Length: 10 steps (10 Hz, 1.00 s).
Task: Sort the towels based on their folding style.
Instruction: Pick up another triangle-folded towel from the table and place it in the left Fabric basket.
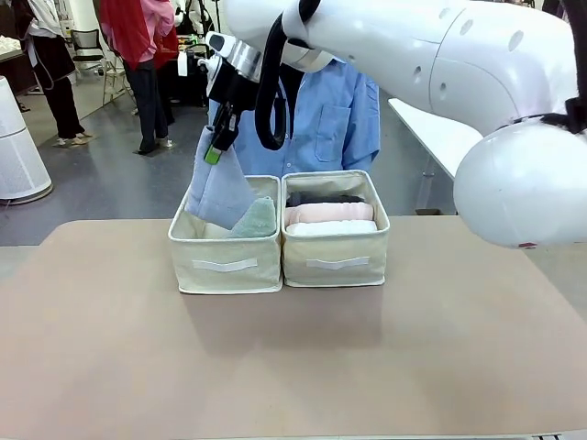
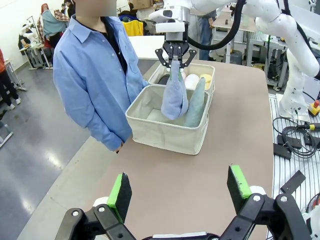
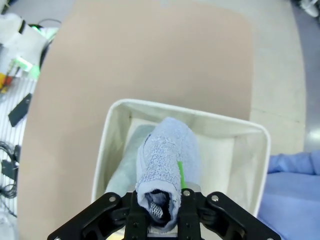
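My right gripper (image 1: 220, 137) is shut on the narrow end of a light blue cone towel (image 1: 218, 191), which hangs into the left beige bin (image 1: 225, 264). A pale green cone towel (image 1: 256, 220) leans in that bin beside it. The right bin (image 1: 335, 263) holds a dark grey roll (image 1: 321, 198), a pink roll (image 1: 328, 213) and a white roll (image 1: 331, 228). The right wrist view looks down the blue towel (image 3: 167, 150) into the bin (image 3: 106, 145). In the left wrist view, my left gripper (image 2: 179, 187) stands open over bare table, far from the bins, and a yellow roll (image 2: 206, 80) shows in the farther bin.
A person in a blue shirt (image 1: 341, 124) stands at the far edge right behind the bins. The brown table (image 1: 293, 367) is bare in front of the bins. Cables and equipment (image 2: 295, 140) lie on a ribbed metal platform off one table side.
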Available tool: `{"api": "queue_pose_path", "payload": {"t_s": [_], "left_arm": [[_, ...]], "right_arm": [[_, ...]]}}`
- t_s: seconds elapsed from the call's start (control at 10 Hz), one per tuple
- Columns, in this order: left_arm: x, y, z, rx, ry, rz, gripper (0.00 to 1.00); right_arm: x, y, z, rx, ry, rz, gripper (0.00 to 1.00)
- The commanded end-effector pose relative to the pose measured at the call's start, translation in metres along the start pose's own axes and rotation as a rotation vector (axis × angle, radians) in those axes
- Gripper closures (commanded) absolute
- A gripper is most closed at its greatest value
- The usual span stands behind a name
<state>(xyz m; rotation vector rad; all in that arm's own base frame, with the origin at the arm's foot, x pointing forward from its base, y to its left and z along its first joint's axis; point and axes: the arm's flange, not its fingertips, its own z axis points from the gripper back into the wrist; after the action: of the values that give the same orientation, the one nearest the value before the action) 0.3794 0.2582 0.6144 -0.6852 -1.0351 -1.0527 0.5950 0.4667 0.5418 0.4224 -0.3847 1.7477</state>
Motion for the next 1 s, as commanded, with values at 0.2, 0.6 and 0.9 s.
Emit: {"api": "queue_pose_path", "payload": {"t_s": [0.2,0.6,0.9], "left_arm": [[0.0,-0.001,0.0,0.013,-0.023,-0.015,0.0],[0.0,-0.001,0.0,0.013,-0.023,-0.015,0.0],[0.0,-0.001,0.0,0.013,-0.023,-0.015,0.0]], "right_arm": [[0.022,-0.032,-0.013,0.051,0.088,-0.013,0.82],[0.022,-0.045,-0.04,0.111,0.116,-0.019,0.82],[-0.007,-0.003,-0.051,0.109,0.093,-0.007,0.82]]}}
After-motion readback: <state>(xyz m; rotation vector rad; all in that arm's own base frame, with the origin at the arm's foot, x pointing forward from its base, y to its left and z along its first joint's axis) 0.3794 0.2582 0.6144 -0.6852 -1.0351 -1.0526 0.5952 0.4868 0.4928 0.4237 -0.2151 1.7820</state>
